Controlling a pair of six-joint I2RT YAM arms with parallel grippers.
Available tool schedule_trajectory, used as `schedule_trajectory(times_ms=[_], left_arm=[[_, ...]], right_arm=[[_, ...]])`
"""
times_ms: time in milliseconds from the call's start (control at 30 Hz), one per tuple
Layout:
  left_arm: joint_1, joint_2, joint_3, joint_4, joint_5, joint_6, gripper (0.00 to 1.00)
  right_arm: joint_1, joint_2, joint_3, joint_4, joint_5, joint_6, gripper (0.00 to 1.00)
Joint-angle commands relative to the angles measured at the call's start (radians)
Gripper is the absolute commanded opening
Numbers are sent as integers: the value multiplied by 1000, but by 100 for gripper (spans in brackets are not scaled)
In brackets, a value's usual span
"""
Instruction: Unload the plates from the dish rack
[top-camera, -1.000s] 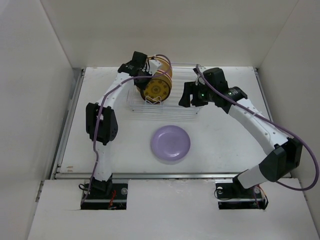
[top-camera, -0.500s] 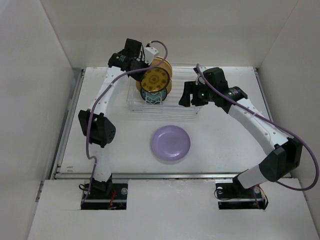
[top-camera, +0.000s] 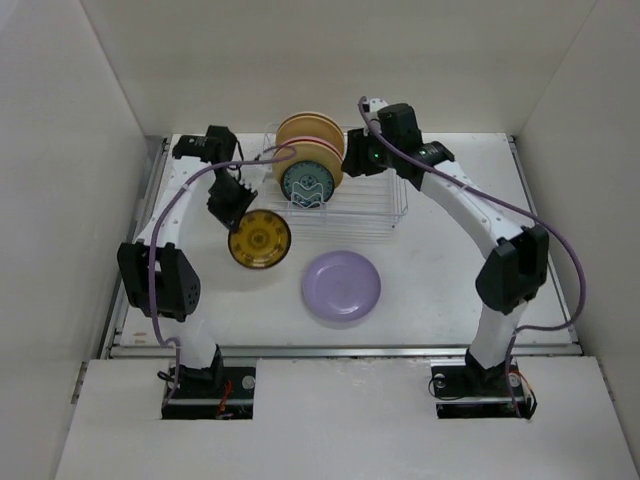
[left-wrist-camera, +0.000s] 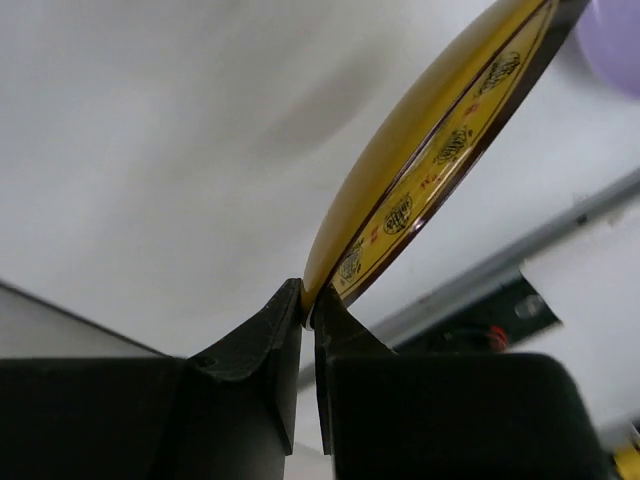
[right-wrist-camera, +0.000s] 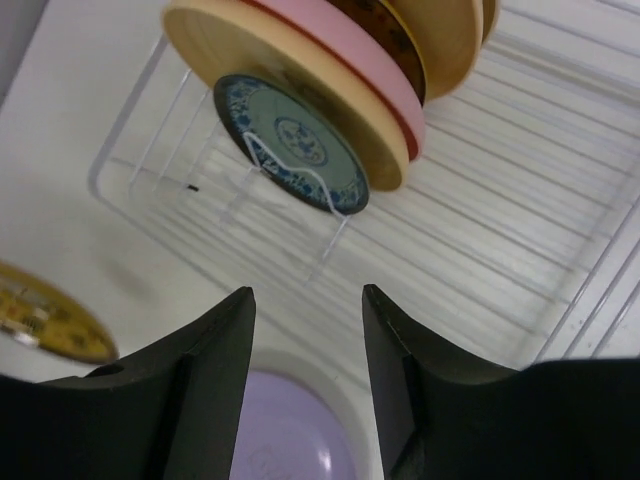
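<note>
Left hand: the black two-finger left hand (left-wrist-camera: 308, 300) is pressed together on the rim of the small amber-yellow round plate (left-wrist-camera: 430, 160). The plate is a glossy glazed disc with a dark brown rim and printed medallions, held tilted on edge.
Amber plate's place: it is above the left half of the matte white counter (top-camera: 450, 280), off the rack's near-left corner and left of the plain lavender round plate (top-camera: 341, 285). Whether it touches the counter cannot be told.
Right hand: the black right hand (right-wrist-camera: 305, 310) hangs spread over the rack's far right part, nothing between its fingers.
Rack: the rectangular silver-white wire dish rack (top-camera: 375, 215), thin parallel rods with looped upright dividers, sits at the middle of the counter's far edge.
In the rack: a large smooth cream-tan plate (right-wrist-camera: 290, 90) and a pink plate (right-wrist-camera: 360, 60) stand on edge, packed close. The small teal plate (right-wrist-camera: 290, 140), dark-rimmed with a blue pattern, leans at a wire divider in front of them.
Unloaded: the lavender plate lies flat near the middle of the counter's near edge, apart from the rack.
</note>
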Motion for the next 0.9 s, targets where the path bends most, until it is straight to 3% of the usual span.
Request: schedule_trajectory(times_ms=[0,200,500,567,633,667,700,800,867], left_arm=[[19,2,-189,-228,57,76,0],[51,33,-396,-59,103,25,0],[104,192,-486,9,126,-18,0],[114,202,-486,38,136,-28,0],[114,212,-486,50,136,-42,3],[123,221,-476,50,136,-51,6],[124,221,-476,50,136,-51,18],[133,208,-467,50,136,-62,36],[133,192,-467,39,145,-62,45]], right_arm=[[7,99,102,69,-6,-109,52],[55,226,197,133,43,-140,52],[104,366,257,219,204,-152,50],[113,416,307,219,238,-152,54],[113,449,356,219,287,-152,66],[113,479,370,219,299,-161,70],[122,493,386,219,299,-175,74],[122,518,407,210,301,-203,74],[132,518,397,210,290,-213,64]])
